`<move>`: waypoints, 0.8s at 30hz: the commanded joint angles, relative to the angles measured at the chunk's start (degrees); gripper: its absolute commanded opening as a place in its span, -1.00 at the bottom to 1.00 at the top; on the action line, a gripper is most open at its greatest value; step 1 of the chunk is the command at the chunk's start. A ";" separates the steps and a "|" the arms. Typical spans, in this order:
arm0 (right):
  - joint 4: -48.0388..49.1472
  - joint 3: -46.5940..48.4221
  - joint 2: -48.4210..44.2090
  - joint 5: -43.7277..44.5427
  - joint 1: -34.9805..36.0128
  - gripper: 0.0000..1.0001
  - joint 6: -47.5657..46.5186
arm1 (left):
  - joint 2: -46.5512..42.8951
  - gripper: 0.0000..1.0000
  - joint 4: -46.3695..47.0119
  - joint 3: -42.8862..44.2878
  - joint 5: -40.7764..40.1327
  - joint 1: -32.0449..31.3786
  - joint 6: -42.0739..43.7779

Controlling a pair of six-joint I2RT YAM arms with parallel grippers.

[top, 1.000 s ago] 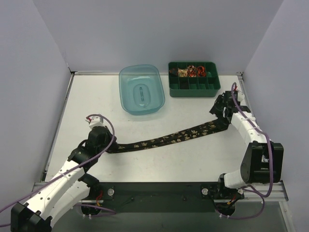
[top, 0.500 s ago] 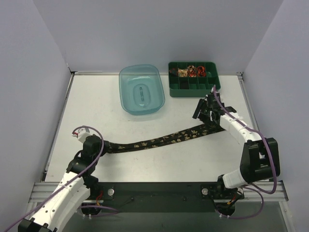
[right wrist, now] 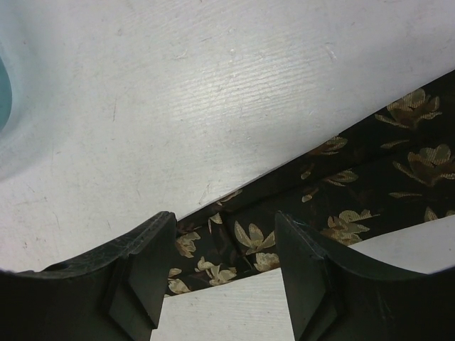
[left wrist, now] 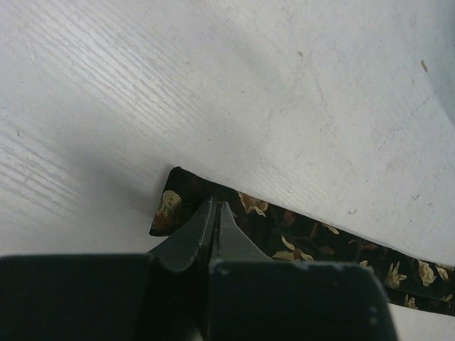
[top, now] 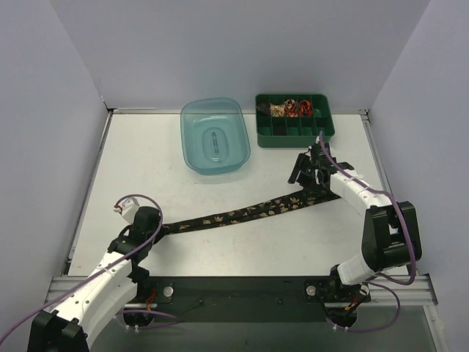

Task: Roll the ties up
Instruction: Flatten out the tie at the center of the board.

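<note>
The black tie (top: 249,213) with gold-tan flowers lies stretched across the table from near left to right. My left gripper (top: 152,226) is shut on its narrow end; in the left wrist view the closed fingers (left wrist: 215,213) cross the tie (left wrist: 298,231), whose tip sticks out to the left. My right gripper (top: 306,180) is open just above the tie's wide end. In the right wrist view its fingers (right wrist: 226,263) straddle the tie (right wrist: 355,192) without touching it. Rolled red and beige ties (top: 292,108) sit in the green tray's back compartments.
A green compartment tray (top: 295,136) stands at the back right. A clear blue tub (top: 215,136) stands to its left. White walls close in the table on the left, back and right.
My left gripper has drawn back toward the near left, holding the tie's narrow end. My right gripper has moved slightly left, still above the wide end.
</note>
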 commanded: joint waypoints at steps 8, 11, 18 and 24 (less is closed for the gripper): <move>-0.08 1.23 1.26 -0.95 0.67 0.15 0.77 | 1.00 -1.00 0.11 -2.97 -1.54 0.26 -3.31; -0.34 1.32 1.09 -0.86 0.67 0.15 0.85 | 3.99 -1.00 1.69 -2.88 -1.20 0.17 -2.96; -1.13 1.94 -0.50 -0.86 1.10 0.15 0.59 | 5.23 -1.00 2.93 -0.95 -1.19 0.08 -1.39; -2.71 3.69 -1.55 0.01 2.95 0.15 -1.16 | -1.97 -0.98 -3.66 7.31 -3.13 0.08 3.01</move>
